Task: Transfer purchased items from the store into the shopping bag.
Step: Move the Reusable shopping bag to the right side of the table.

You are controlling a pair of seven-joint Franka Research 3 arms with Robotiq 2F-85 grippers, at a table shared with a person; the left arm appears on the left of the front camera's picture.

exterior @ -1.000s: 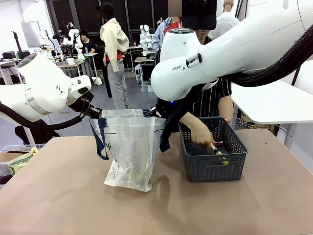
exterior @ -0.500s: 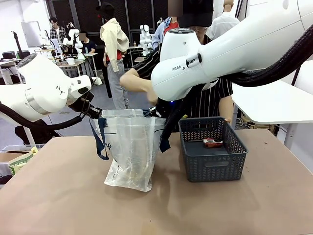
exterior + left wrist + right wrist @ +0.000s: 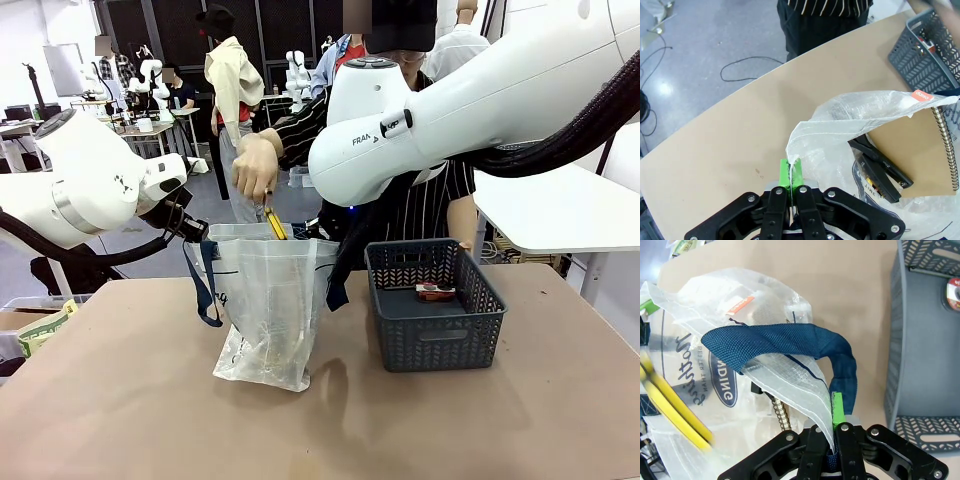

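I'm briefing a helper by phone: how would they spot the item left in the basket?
On the brown table, look right of the translucent shopping bag to the dark grey lattice basket. A small red and black item lies on its floor near the far wall. Unlike the yellow item a person's hand holds over the bag, it sits alone there.

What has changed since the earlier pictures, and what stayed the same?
The person's hand left the basket with a yellow item and moved left, above the shopping bag. The left gripper and right gripper stay shut on its rim; bag and basket unmoved.
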